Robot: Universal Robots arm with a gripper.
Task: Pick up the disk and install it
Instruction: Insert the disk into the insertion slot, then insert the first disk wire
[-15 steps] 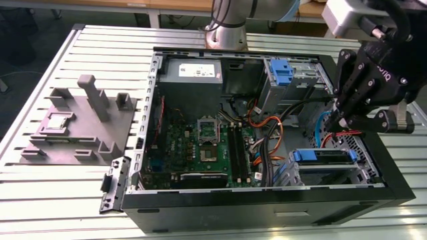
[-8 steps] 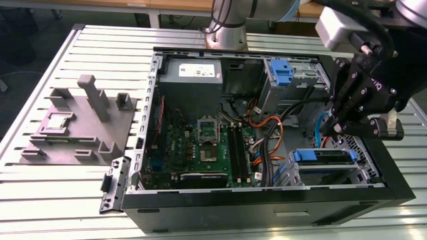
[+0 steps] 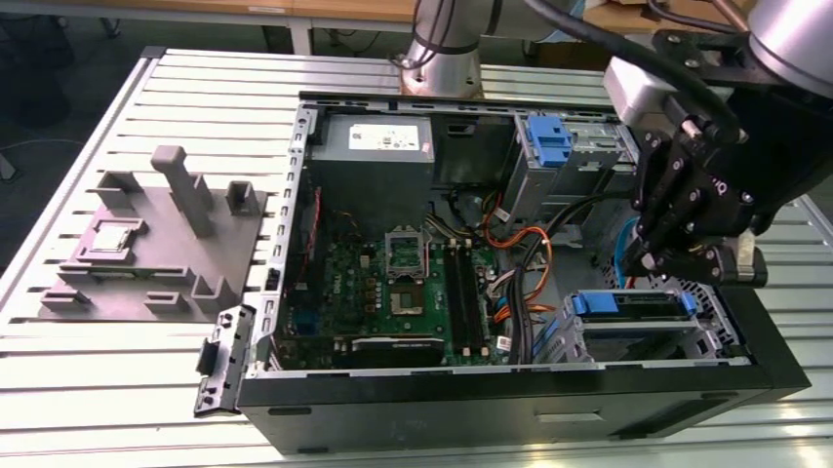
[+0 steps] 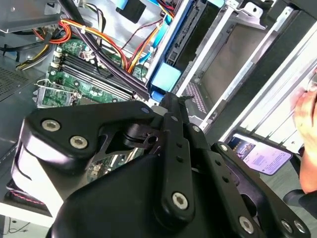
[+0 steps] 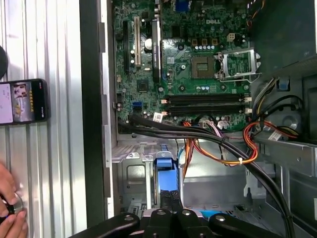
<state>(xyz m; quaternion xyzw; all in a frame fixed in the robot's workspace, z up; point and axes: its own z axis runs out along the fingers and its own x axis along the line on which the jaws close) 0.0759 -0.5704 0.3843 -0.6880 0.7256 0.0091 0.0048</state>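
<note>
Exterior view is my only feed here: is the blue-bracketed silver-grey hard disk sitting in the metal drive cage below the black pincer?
Observer: In the first wrist view the blue-bracketed silver-grey hard disk sits between the walls of the metal drive cage, just ahead of the black pincer.
Operator: Anything beside the case?
Observer: A black smartphone, screen lit, lies on the slatted metal table along the black computer case.
Operator: Anyone nearby?
Observer: A person's hand is over the table near that phone.
</note>
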